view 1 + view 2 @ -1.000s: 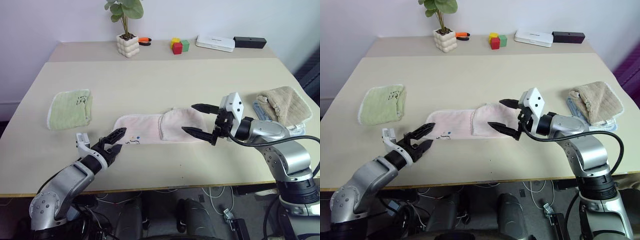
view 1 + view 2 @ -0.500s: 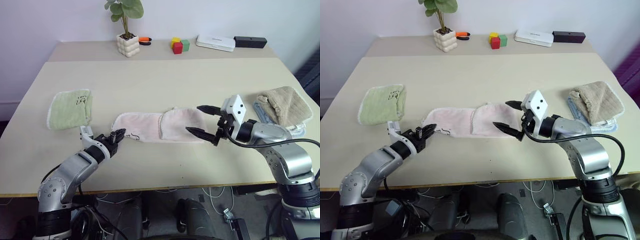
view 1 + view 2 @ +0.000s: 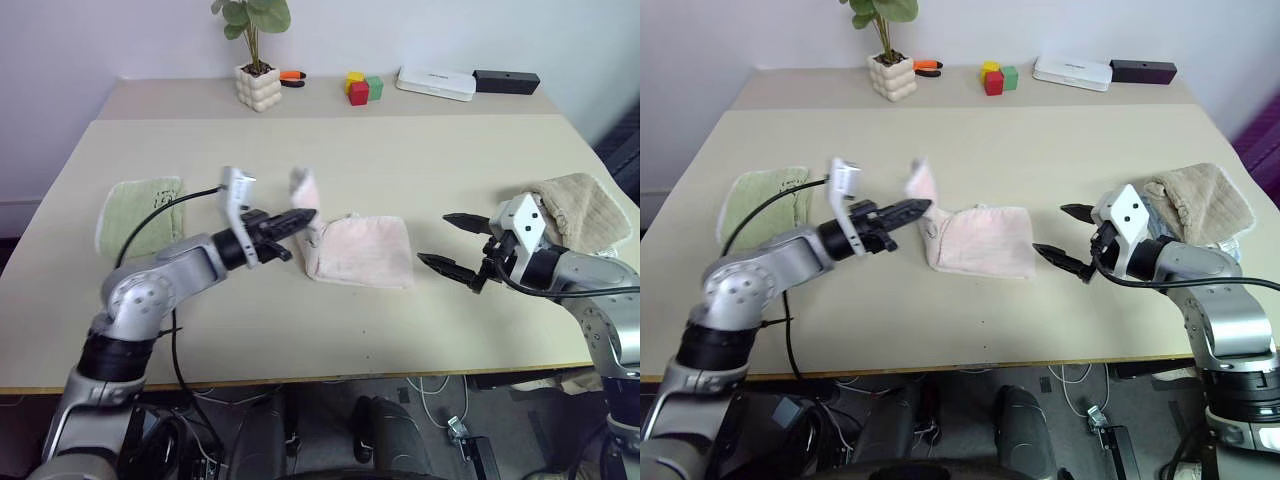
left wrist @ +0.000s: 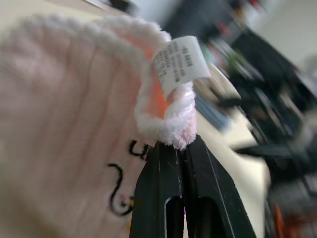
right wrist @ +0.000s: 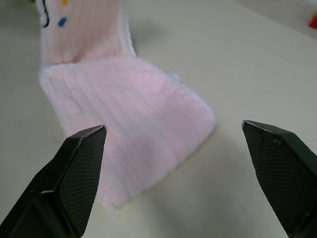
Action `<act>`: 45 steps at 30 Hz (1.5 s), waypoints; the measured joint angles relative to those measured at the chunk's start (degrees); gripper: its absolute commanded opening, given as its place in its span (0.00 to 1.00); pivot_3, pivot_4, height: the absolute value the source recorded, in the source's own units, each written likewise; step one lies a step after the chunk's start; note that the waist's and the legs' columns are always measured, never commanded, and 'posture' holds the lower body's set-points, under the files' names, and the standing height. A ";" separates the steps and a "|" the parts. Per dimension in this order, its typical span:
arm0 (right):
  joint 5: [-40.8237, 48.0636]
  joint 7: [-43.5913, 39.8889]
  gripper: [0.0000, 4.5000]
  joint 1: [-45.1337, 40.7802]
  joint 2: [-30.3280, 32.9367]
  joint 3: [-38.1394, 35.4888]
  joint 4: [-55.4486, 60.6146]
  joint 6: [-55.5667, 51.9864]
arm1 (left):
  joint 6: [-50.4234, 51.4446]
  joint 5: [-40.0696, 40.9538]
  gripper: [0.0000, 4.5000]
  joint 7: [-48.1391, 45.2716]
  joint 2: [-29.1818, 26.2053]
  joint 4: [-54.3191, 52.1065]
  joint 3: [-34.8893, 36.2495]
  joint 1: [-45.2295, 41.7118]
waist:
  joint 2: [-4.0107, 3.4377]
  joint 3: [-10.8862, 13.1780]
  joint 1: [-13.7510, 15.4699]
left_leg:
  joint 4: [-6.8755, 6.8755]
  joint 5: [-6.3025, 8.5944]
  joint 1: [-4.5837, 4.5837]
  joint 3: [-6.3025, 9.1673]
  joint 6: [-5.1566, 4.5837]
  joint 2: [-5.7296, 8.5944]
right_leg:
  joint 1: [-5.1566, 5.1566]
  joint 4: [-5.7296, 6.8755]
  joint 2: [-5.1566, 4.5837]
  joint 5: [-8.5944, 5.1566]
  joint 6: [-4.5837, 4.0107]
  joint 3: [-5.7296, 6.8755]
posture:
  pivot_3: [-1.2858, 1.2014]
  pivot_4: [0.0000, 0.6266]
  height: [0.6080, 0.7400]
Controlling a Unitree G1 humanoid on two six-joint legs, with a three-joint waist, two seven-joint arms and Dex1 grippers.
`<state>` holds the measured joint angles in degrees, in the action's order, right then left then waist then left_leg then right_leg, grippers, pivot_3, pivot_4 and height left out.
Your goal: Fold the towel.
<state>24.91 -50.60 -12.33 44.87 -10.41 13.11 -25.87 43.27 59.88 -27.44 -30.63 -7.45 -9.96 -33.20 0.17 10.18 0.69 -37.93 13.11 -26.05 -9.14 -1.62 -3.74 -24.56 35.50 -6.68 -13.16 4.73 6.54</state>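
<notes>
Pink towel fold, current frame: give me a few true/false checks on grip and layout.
1. The left end effector is shut on the towel. True.
2. The right end effector holds the towel's other end. False: it is open, beside the towel, holding nothing.
3. The gripped end is lifted off the table. True.
4. The green towel lies under the pink one. False: it lies apart, near the table's left edge.
5. The tan towel sits at the robot's right. True.
</notes>
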 measured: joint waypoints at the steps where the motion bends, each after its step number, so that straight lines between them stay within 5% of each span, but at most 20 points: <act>1: 0.00 0.20 1.00 0.24 0.08 -0.33 0.07 0.00 | -0.77 -3.24 0.01 -2.95 0.99 2.15 -1.65 -1.77 | -0.01 0.00 0.02 | 0.00 -0.01 0.00 0.00 0.01 0.00 | 0.00 0.00 0.00 0.00 0.00 0.01 | 0.52 0.24 1.00; 8: -0.54 1.00 1.00 2.91 2.32 -4.78 0.04 0.33 | -8.41 -20.42 0.01 -20.08 11.62 18.75 -11.52 -12.89 | 0.01 0.01 0.19 | -0.24 0.15 -0.27 0.10 -0.32 0.06 | -0.01 -0.15 -0.10 0.04 0.07 0.03 | 0.52 0.24 1.00; 20: 1.58 3.29 1.00 10.18 2.63 -11.48 7.26 -2.09 | -16.95 -38.79 0.01 -31.16 22.53 35.15 -17.91 -15.56 | 0.02 0.02 0.09 | -0.30 0.20 -0.29 0.19 -0.43 0.02 | -0.06 -0.08 -0.10 0.04 0.07 0.06 | 0.52 0.24 1.00; 23: 2.32 4.31 1.00 10.39 2.44 -11.74 8.37 -2.57 | -17.37 -40.77 0.19 -31.99 24.31 39.18 -17.29 -16.46 | 0.02 0.02 0.07 | -0.31 0.22 -0.31 0.23 -0.46 0.02 | -0.05 -0.08 -0.11 0.04 0.07 0.07 | 0.52 0.24 1.00; 31: 2.41 5.83 1.00 9.84 2.23 -11.56 8.57 -2.60 | -18.47 -43.53 0.99 -33.82 25.72 39.51 -14.59 -16.53 | 0.02 0.02 0.00 | -0.36 0.21 -0.30 0.24 -0.48 0.02 | -0.03 -0.04 -0.11 0.05 0.08 0.08 | 0.52 0.24 1.00; 41: 3.68 8.04 1.00 0.62 -1.70 -8.34 5.65 -2.63 | -8.43 -33.25 0.99 -37.64 20.39 21.55 -2.44 -11.84 | 0.00 0.01 -0.06 | -0.40 0.18 -0.30 0.24 -0.45 -0.01 | -0.07 0.18 -0.10 0.16 0.28 0.07 | 0.52 0.24 1.00; 43: 3.47 10.04 1.00 -1.20 -3.88 -7.67 4.47 -2.63 | -5.98 -30.74 0.88 -35.83 20.65 19.84 0.99 -11.87 | 0.00 0.01 0.11 | -0.48 0.18 -0.29 0.28 -0.45 0.02 | -0.02 0.25 -0.10 0.15 0.30 0.08 | 0.52 0.24 1.00; 45: 3.36 13.30 0.88 -3.50 -6.99 -7.25 3.38 -2.62 | -4.29 -28.68 0.70 -31.31 22.36 21.31 5.67 -12.13 | 0.00 0.01 0.04 | -0.67 0.18 -0.31 0.31 -0.46 0.01 | -0.02 0.42 -0.10 0.13 0.34 0.08 | 0.52 0.24 1.00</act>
<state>28.27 -37.30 -15.83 37.88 -17.66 16.49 -28.49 38.98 31.21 -58.74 -8.27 13.86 -4.29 -45.33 0.16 10.19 0.74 -38.60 13.30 -26.36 -8.83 -2.08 -3.73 -24.58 35.92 -6.78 -13.04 5.07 6.62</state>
